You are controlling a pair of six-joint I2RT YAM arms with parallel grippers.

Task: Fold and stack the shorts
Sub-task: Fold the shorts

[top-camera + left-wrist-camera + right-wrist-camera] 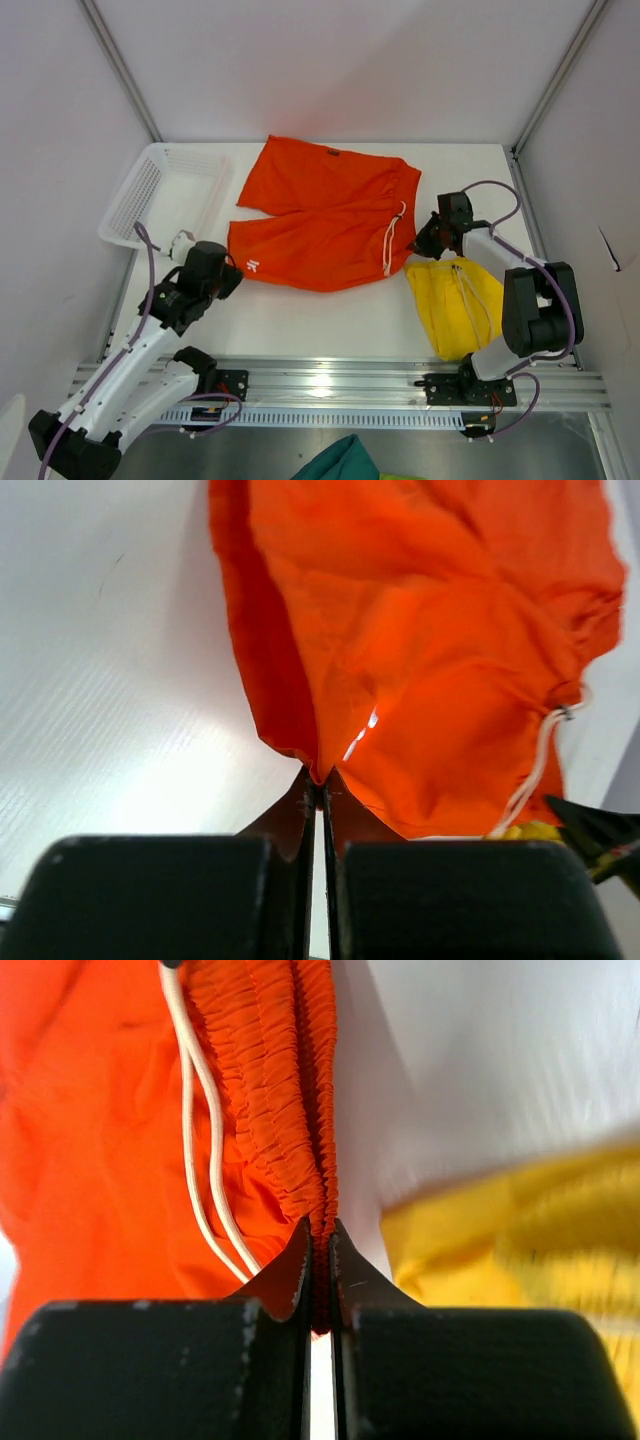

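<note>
Across the white counter (330, 320): orange-red shorts (320, 215) spread mid-surface, yellow shorts (455, 305) bunched just beside, at right.
Clamped on a hem corner: left end effector (320, 780); on the gathered waistband: right end effector (320, 1235). Small dark label (333, 153) and white logo (254, 266), unreadable.
</note>
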